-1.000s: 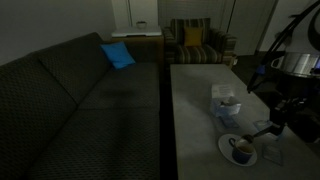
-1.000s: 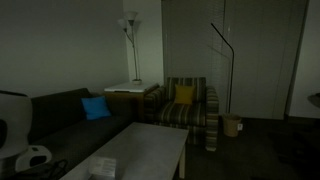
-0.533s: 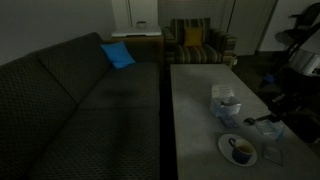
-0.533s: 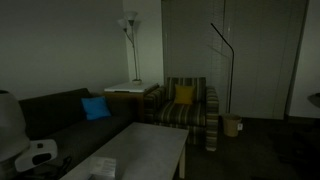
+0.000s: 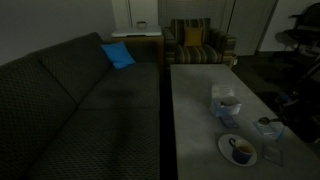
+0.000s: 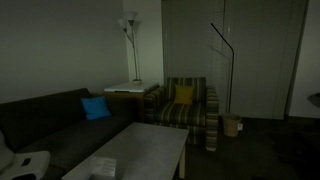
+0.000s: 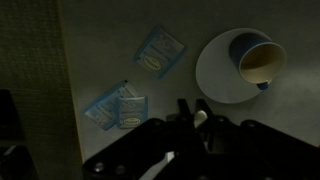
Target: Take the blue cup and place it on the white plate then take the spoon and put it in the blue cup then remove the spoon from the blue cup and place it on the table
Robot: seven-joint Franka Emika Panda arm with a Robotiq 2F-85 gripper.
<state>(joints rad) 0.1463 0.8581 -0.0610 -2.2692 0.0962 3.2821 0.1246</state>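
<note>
In the wrist view the white plate (image 7: 215,75) lies on the grey table (image 7: 100,45) at the upper right. The blue cup (image 7: 258,60) stands upright on the plate's far side, its pale inside showing. My gripper (image 7: 191,104) hangs just beside the plate's near rim. It is shut on the spoon (image 7: 200,117), of which only a pale oval end shows between the dark fingers. In an exterior view the plate (image 5: 228,146) and cup (image 5: 241,152) sit near the table's front right. The arm is only a dark shape at the right edge.
Three pale blue-white packets (image 7: 160,50) (image 7: 118,105) lie on the table right of and behind the plate. A pale boxy object (image 5: 226,103) stands behind the plate. The dark patterned sofa (image 5: 80,110) runs along the table's left side. A striped armchair (image 6: 190,108) stands beyond the far end.
The arm has drawn back from over the cup toward the right edge, taking the spoon with it. In the other exterior view the white arm part has sunk almost out of frame.
</note>
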